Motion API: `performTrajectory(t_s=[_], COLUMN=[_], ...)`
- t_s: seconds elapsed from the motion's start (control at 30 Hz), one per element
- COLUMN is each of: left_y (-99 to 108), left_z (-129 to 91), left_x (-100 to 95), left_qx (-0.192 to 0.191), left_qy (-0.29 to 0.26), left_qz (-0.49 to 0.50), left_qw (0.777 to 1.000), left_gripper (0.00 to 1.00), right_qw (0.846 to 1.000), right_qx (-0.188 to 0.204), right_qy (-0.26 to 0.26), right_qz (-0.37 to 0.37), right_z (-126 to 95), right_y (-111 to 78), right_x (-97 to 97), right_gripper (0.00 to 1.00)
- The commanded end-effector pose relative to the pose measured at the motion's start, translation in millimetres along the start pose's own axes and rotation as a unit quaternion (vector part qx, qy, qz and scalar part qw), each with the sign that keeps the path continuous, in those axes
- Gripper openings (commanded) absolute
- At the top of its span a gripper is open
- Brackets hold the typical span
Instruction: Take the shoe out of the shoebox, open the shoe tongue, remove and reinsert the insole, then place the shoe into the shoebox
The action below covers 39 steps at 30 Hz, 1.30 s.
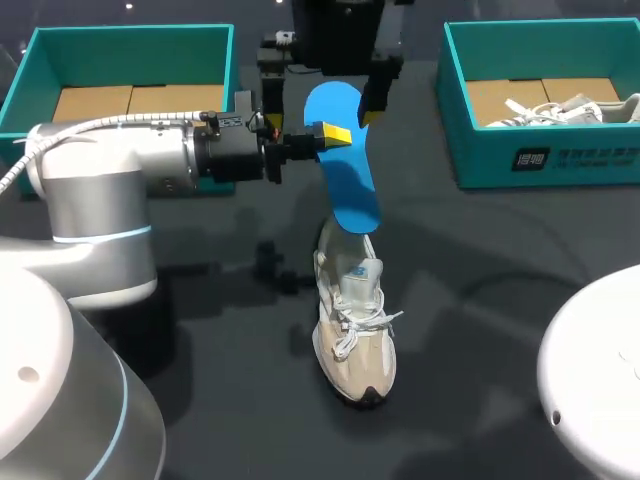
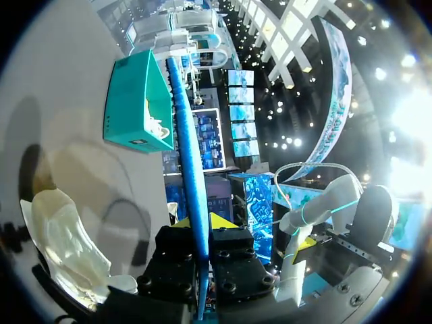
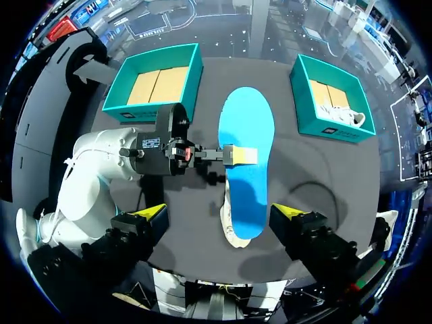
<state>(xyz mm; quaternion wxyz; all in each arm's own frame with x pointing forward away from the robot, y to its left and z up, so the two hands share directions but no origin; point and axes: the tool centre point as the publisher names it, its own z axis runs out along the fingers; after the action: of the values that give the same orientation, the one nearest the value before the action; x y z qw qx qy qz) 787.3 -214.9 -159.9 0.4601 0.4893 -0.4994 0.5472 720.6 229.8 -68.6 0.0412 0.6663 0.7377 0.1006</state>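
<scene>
The blue insole [image 1: 345, 170] is clamped near its middle between the two yellow-tipped fingers of the left hand [image 1: 335, 133]. It is held up off the tabletop [image 1: 500, 260], nearly level. It is clear of a beige sneaker [image 1: 355, 330], which stands upright on its sole below the left hand.

The right hand [image 3: 219, 214] is hung above the insole with its fingers spread wide apart, and nothing is gripped by them. From there the insole and the left hand are seen below, between the spread fingers.

Ahead of the left hand's fingertips, well apart, a teal shoebox [image 1: 560, 155] is set, and a white sneaker [image 1: 575, 108] lies in it. A second teal shoebox [image 1: 130, 32], with bare cardboard in its bottom, is placed beside the left arm's wrist.
</scene>
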Motion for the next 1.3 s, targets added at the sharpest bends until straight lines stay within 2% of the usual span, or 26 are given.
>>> performTrajectory(t_s=[0.03,0.37,0.5,0.83,1.13,1.3], left_y=[-0.3,-0.3,-0.3,-0.3,-0.3,-0.3], left_z=[1.0,1.0,1.0,1.0,1.0,1.0], left_x=[-1.1,-1.1,-1.1,-1.1,-1.1,-1.1], left_qx=[0.0,0.0,0.0,0.0,0.0,0.0], left_qy=[0.001,0.001,0.001,0.001,0.001,0.001], left_qz=[0.0,0.0,0.0,0.0,0.0,0.0], left_qw=[1.0,1.0,1.0,1.0,1.0,1.0], left_gripper=[0.0,0.0,0.0,0.0,0.0,0.0], right_qw=[0.996,0.996,0.999,0.998,0.979,0.967], right_qx=[-0.005,-0.008,-0.009,-0.016,-0.005,0.001], right_qy=[-0.09,-0.087,-0.044,0.055,0.19,0.243], right_qz=[-0.001,0.009,0.007,0.037,0.068,0.078], right_z=[-3.3,-1.5,0.8,-1.2,5.6,10.3], right_y=[-2.0,-0.5,0.9,2.2,0.5,-2.0], right_x=[7.5,5.8,-2.0,-35.5,-60.7,-68.8], right_gripper=[1.0,1.0,1.0,1.0,1.0,1.0])
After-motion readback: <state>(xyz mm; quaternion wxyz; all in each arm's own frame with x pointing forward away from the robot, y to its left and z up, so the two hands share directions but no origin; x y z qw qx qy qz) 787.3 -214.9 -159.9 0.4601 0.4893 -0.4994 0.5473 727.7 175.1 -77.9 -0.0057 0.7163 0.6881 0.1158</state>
